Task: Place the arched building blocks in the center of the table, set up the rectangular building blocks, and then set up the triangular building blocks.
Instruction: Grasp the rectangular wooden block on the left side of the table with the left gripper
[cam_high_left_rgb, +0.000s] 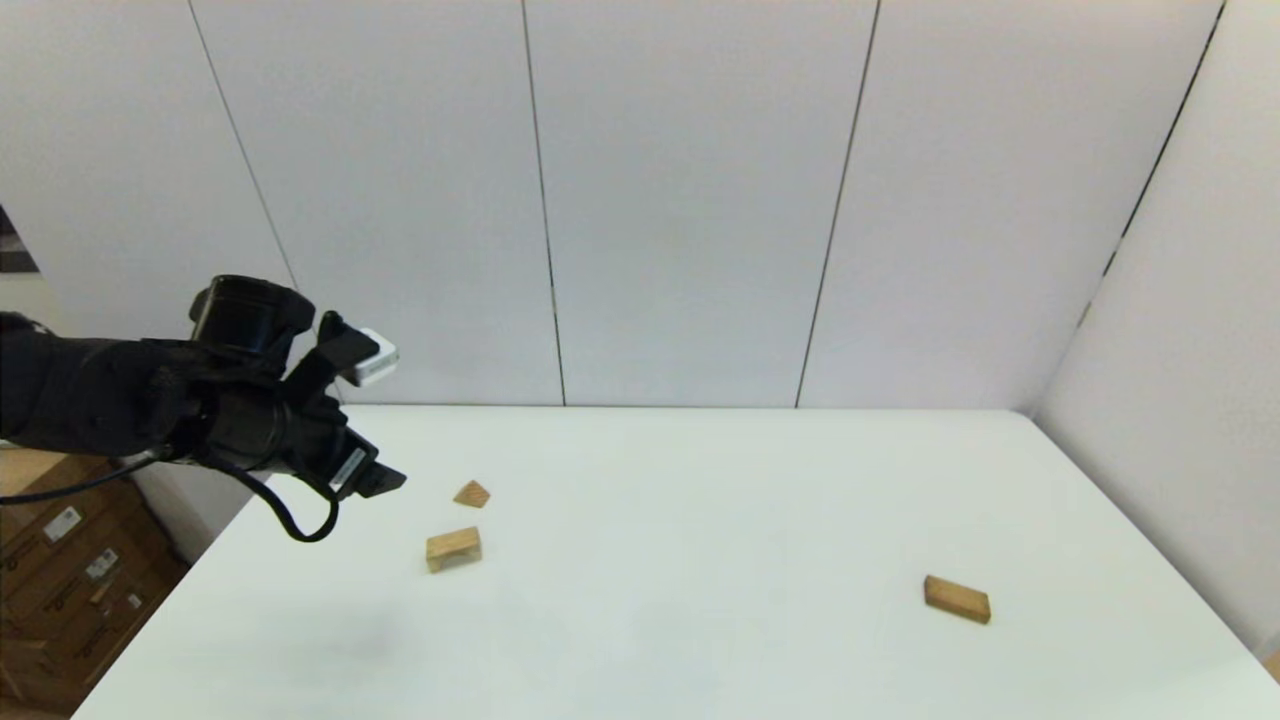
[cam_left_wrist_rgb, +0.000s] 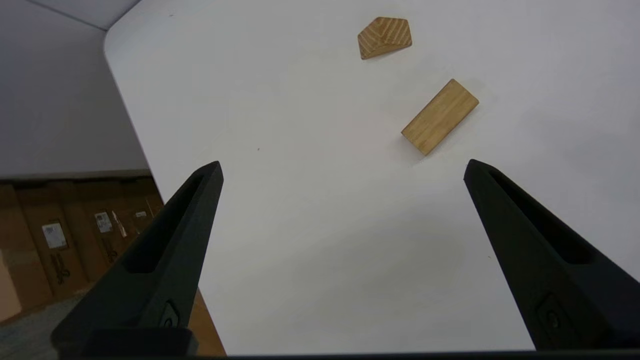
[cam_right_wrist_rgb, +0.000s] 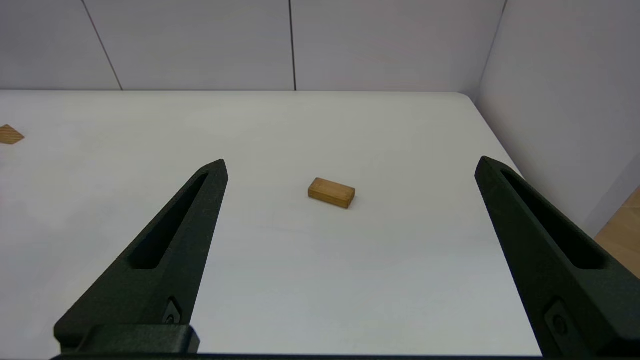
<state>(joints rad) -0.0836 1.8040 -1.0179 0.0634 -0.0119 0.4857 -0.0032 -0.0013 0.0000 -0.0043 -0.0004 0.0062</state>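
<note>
Left wrist view: spread left fingers (cam_left_wrist_rgb: 342, 169) hover short of the light-wood oblong block (cam_left_wrist_rgb: 440, 117) on the white counter (cam_left_wrist_rgb: 300, 225); rigid, light, best pinched across its narrow width.

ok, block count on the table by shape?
Triangular wedge: 1
Oblong blocks: 2, one beside the wedge, one alone on the right side; an arch notch shows on the one beside the wedge.
Total: 3 wooden blocks.

Pale panelled walls (cam_high_left_rgb: 680, 200) with thin dark seams are standing behind and to the right of the white counter (cam_high_left_rgb: 700, 640). Brown cardboard boxes (cam_high_left_rgb: 60, 580) are sitting on the floor beside the counter's left edge.
</note>
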